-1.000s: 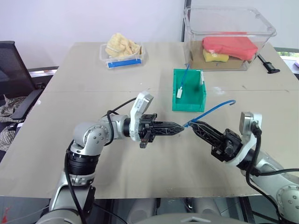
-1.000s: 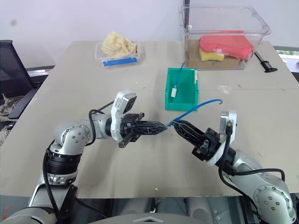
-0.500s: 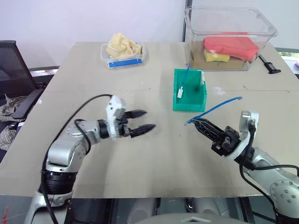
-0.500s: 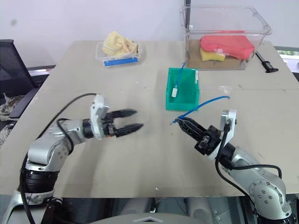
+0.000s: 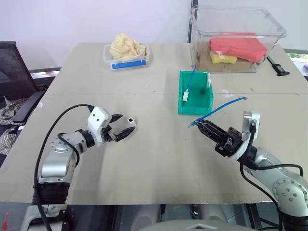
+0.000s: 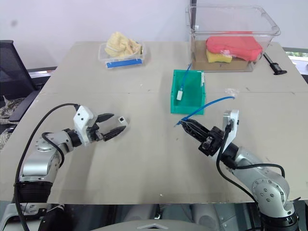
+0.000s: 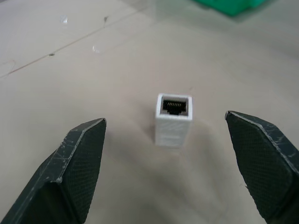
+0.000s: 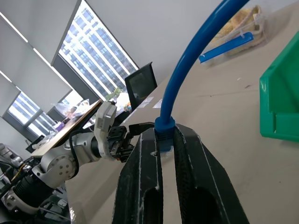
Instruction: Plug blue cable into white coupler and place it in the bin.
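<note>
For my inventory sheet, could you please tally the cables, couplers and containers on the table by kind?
Blue cables: 2, the blue cable and the second blue cord in the bin
Loose couplers: 1, the white coupler
Containers: 3, the bin, the clear tub, the clear tray
Total: 6

white coupler point(image 5: 130, 121) on table point(image 5: 159, 159), bin point(image 5: 194, 94) behind, to its right

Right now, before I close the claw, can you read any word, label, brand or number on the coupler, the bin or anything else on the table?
None: no readable text in any view.
Small white plastic coupler: bare faces, dark socket.
Green plastic bin: no label.
Blue strip on the small clear tray: no print can be made out.
</note>
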